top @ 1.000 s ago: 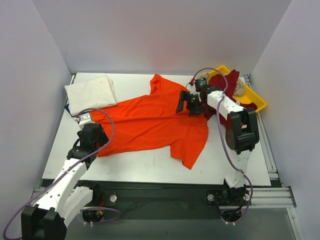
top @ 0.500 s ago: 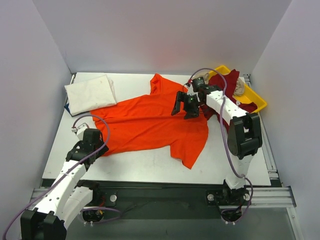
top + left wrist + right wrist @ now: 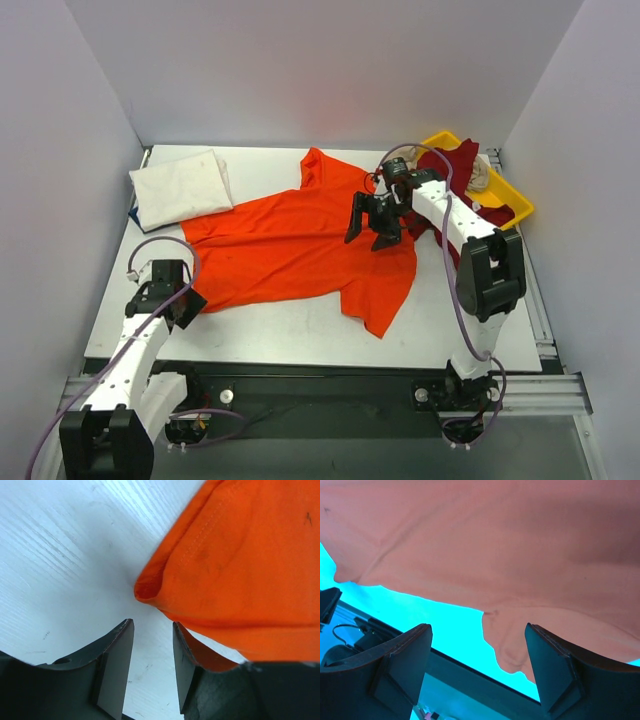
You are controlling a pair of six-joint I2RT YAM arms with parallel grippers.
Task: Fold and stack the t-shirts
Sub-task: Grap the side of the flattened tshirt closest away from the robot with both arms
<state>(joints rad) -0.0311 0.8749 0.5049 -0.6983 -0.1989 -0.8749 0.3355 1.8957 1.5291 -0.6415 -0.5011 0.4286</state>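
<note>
Top external view: orange t-shirt lies spread and mostly flat across the middle of the table. One sleeve points far, the other near-right.

Handling, as I judge it: thin cloth, light, limp, no stiffness at all. It will drape and sag from any single pinch and should slide easily on the smooth tabletop. Best holds look like the stitched hem corners and the sleeve or shoulder edges, where the cloth is doubled. Two pinches well apart should keep an edge straight for a fold.

Left gripper sits at the near-left, low over the table. In the left wrist view its jaws stand a narrow gap apart with bare table between them, and they grip nothing. The rolled hem corner is just ahead of the fingertips.

Right gripper hovers over the shirt's far-right part. Jaws spread wide, empty.

Count:
- t-shirts, four:
  - the orange one
  - white shirt, folded at far left
  - dark red shirt, heaped in the tray
  - beige shirt, heaped in the tray
- yellow tray, one, at far right
- grippers, two
</note>
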